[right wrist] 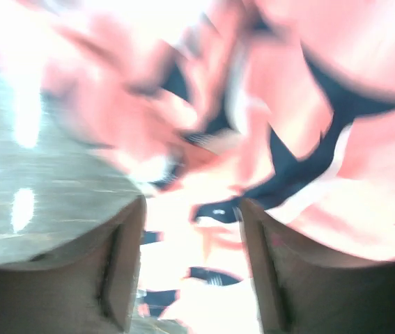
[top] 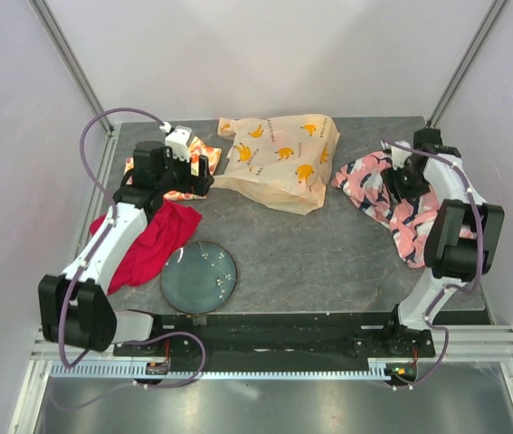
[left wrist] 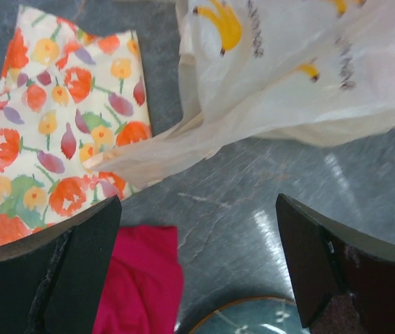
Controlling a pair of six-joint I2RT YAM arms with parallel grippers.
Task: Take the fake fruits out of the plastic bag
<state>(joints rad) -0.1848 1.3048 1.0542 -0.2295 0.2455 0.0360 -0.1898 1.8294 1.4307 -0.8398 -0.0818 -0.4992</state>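
The cream plastic bag [top: 279, 163] printed with yellow bananas lies crumpled at the back middle of the table. In the left wrist view the plastic bag [left wrist: 288, 90] fills the upper right, with one twisted corner reaching left. The fake fruits are hidden. My left gripper [top: 194, 174] hovers just left of the bag, and its jaws [left wrist: 197, 209] are wide open with nothing between them. My right gripper [top: 399, 181] is down on the pink patterned cloth [top: 378, 194], right of the bag. In the blurred right wrist view that cloth [right wrist: 322, 104] fills the gap between its fingers [right wrist: 191, 209].
A white cloth printed with orange flowers [top: 204, 149] [left wrist: 51, 139] lies under and behind the left gripper. A red cloth [top: 152, 240] [left wrist: 141, 278] lies at the left, next to a dark blue-green plate [top: 199, 276] [left wrist: 253, 316] near the front edge.
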